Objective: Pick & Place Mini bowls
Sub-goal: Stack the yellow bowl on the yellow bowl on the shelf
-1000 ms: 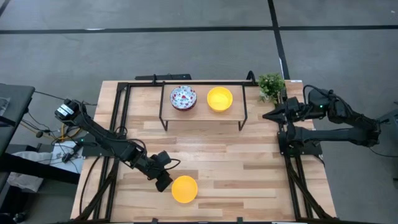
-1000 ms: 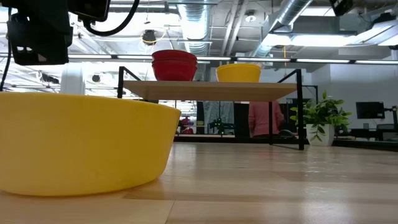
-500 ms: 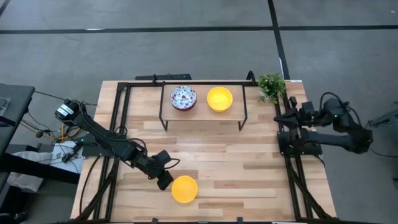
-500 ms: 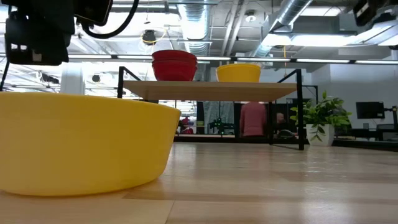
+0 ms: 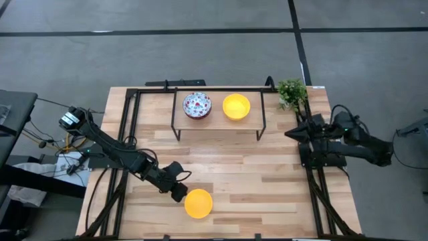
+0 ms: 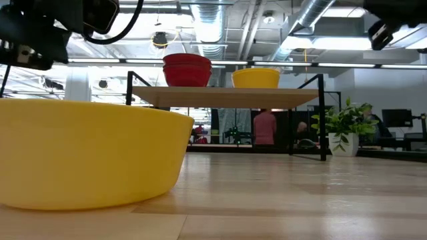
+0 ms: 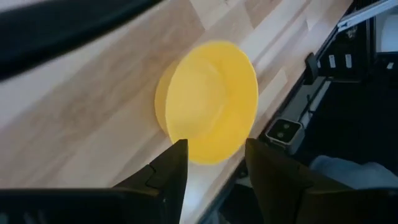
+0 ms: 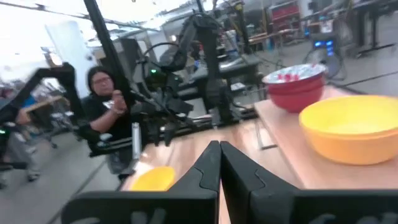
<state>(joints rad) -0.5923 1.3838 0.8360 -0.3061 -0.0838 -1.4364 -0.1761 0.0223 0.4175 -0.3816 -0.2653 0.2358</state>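
A plain yellow mini bowl [image 5: 198, 203] stands upright on its base near the table's front edge; it fills the left of the low view [image 6: 87, 157]. My left gripper [image 5: 179, 194] hovers open just left of and above it, slanting down, the bowl's near rim showing between its fingertips [image 7: 214, 149]. On a raised shelf [image 5: 217, 120] at the far middle rest red speckled mini bowls [image 5: 197, 105], stacked [image 6: 187, 70], and a yellow one [image 5: 236, 106]. My right gripper [image 5: 289, 132] is shut at the table's right edge, pointing level toward the left [image 8: 219, 149].
A small green plant [image 5: 291, 92] stands at the far right corner. Black frame rails run along the table's left [image 5: 127, 134] and right [image 5: 314, 174] sides. A small camera [image 7: 283, 130] sits at the front edge. People [image 8: 106, 93] show in the room beyond.
My left gripper has rolled about its own pointing line while staying in place over the yellow bowl, which has not moved. My right arm has folded back over the table's right edge and its shut gripper has sunk lower.
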